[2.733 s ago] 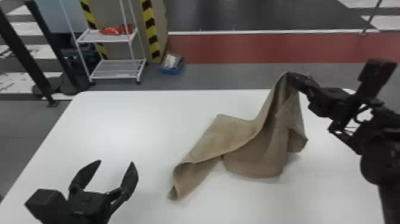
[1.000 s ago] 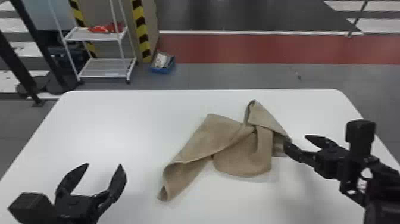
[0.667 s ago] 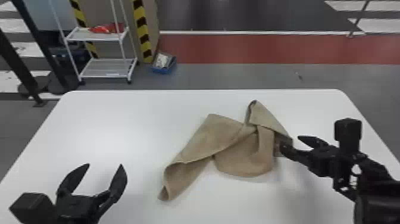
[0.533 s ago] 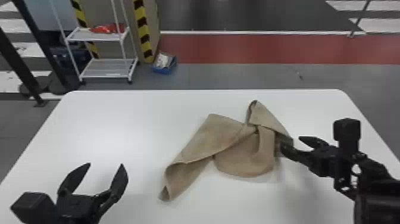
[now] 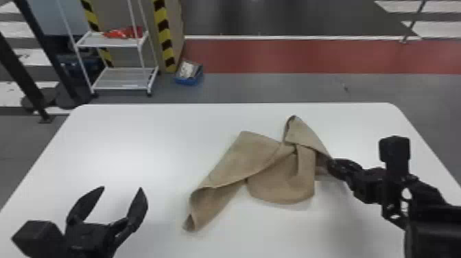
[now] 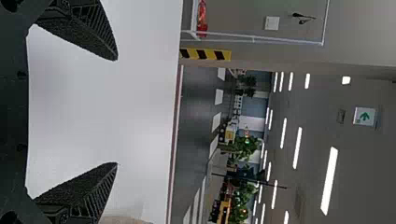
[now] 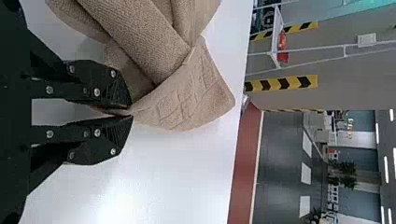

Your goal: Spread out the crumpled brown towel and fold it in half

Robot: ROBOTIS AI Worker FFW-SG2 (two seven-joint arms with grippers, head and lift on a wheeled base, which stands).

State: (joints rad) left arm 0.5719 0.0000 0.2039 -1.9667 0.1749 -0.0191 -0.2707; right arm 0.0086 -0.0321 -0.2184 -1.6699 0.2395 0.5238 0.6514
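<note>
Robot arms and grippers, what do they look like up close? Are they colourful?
No, they're black! The left gripper has two fingers that narrow to pointy tips, with slanting ridges on their sides. The right gripper is black too, dotted with little round silvery screws. A chunky black block sticks out from the right arm.

I had bright light, with a pale sheen (image 5: pixel 116 156) on the white table (image 5: pixel 154 120) just beyond the left gripper (image 5: pixel 122 187) and a soft shadow (image 5: pixel 339 209) beside the right gripper (image 5: pixel 331 165). Lit ceiling strips (image 6: pixel 329 179) glowed far past my left fingertips; glare (image 7: pixel 119 210) whitened the tabletop near my right ones.
</note>
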